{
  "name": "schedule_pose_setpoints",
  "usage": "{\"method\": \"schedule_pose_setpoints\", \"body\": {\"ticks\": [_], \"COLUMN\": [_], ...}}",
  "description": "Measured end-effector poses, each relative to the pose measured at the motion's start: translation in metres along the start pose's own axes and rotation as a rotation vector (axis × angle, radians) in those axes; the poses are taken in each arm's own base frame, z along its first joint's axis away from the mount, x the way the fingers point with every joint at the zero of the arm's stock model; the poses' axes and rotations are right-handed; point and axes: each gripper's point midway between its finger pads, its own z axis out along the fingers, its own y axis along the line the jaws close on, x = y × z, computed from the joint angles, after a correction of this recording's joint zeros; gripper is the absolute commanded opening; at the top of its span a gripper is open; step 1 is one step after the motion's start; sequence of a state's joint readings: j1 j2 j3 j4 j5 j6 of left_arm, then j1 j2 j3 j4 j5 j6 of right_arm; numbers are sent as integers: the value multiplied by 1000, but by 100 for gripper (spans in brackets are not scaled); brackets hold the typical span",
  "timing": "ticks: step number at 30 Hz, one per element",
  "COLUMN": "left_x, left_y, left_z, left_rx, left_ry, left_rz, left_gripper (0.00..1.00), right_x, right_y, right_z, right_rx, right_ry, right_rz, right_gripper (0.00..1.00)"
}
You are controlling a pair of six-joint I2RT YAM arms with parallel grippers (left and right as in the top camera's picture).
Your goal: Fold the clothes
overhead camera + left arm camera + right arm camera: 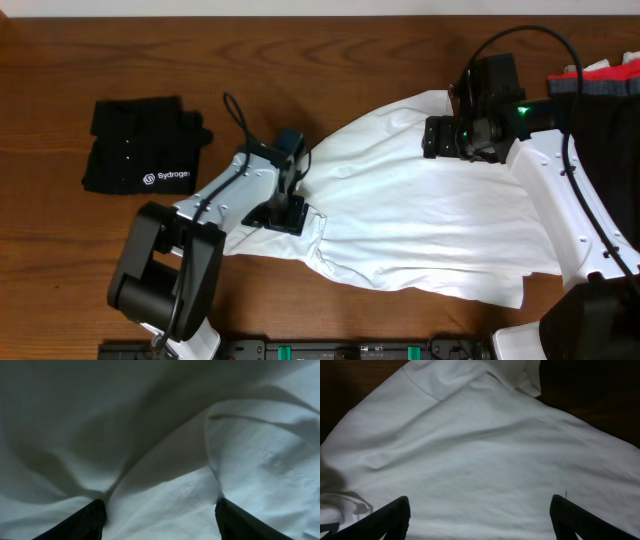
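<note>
At the far left of the desk (60, 260) lies a black folded shirt (140, 150) with white lettering, well apart from everything else. To its right the left arm (225, 195) reaches across the dark brown wood, and the left gripper (292, 208) sits on the left edge of the white T-shirt (420, 220). In the left wrist view its two dark fingers (87, 520) stand spread, with rumpled white cloth rising in a fold between and ahead of them; whether they touch the cloth cannot be told.

The white T-shirt is spread over the middle of the desk, from the left gripper across to the right arm (560, 190), wrinkled, with its left edge bunched. The right gripper (432, 140) hovers over the far part of the shirt; the right wrist view shows its fingers (390, 517) wide apart above flat cloth, pinching nothing.

At the far right corner lies a pile of other garments (600, 75), red, white and black, partly behind the right arm and its cable. A black rail (330, 350) with green parts runs along the near edge. A pale strip of wall (300, 6) shows beyond the far edge.
</note>
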State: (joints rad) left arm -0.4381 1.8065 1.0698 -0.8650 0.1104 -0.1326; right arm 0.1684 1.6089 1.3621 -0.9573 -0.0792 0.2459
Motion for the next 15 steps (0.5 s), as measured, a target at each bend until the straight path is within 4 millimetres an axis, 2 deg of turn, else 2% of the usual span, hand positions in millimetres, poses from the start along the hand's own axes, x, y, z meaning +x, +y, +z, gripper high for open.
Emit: {"method": "schedule_pose_setpoints", "body": {"ticks": [4, 6, 8, 12, 15], "left_x": [-3, -4, -3, 2, 10], "left_y": [-1, -3, -5, -4, 3], "left_z": [6, 9, 10, 10, 9], "left_rx": [-43, -46, -51, -69, -105], "left_ry": [-30, -44, -49, -34, -7], "left_rz": [27, 40, 50, 60, 55], "left_gripper": [55, 39, 31, 25, 26], "right_x": [0, 0, 1, 1, 1], "right_y": [0, 0, 0, 0, 0], "right_z": [0, 0, 0, 0, 0], "right_rx": [0, 0, 1, 1, 2], "right_ry": [0, 1, 3, 3, 3], "right_rz": [0, 0, 0, 0, 0], "right_gripper": [88, 88, 88, 88, 88]}}
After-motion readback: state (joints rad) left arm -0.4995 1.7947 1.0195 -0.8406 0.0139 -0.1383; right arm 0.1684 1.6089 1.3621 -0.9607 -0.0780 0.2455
